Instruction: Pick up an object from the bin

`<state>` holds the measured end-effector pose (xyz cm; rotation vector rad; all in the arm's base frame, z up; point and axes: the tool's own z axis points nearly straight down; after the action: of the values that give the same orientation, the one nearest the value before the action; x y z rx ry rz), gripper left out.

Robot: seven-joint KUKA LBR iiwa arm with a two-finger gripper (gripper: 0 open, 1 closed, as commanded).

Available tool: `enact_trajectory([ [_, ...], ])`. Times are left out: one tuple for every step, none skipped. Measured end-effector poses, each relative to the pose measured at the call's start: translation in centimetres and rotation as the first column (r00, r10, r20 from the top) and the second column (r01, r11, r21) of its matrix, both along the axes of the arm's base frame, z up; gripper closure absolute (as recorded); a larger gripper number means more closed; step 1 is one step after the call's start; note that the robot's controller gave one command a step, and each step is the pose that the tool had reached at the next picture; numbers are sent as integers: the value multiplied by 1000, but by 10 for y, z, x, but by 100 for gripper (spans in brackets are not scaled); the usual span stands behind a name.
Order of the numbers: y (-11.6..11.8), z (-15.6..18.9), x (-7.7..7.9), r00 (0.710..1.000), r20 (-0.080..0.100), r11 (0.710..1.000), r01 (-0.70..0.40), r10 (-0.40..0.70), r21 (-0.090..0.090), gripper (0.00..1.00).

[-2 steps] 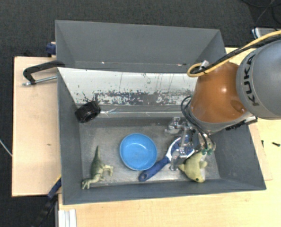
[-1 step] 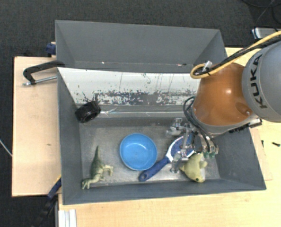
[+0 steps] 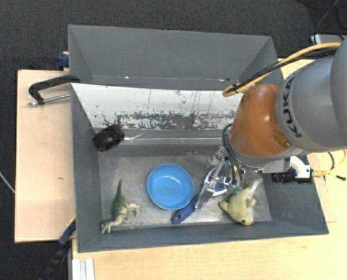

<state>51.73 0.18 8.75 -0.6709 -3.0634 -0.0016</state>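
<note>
**A:** Which thing is in play?

**B:** Likely the blue stick (image 3: 184,213). It lies on the floor of the bin (image 3: 86,174) near the front wall, just right of the bowl (image 3: 170,186). Its upper end runs up to the gripper (image 3: 215,184), which sits low over it.

**A:** Gripped?

**B:** I can't tell whether the gripper is wide or narrow (its tip is a tangle of metal there). Nothing looks lifted, so I'd judge the grasp and the lift both remain.

**A:** Neighbours?

**B:** A pale plush (image 3: 239,206) is just right of the gripper. A dinosaur (image 3: 120,209) and a black wheel (image 3: 108,137) are well apart, to the left.
</note>
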Motion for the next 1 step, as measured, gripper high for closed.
enact_trajectory([
  [-16,-9,-5,970,-33,971,240,-240,11,0],
])
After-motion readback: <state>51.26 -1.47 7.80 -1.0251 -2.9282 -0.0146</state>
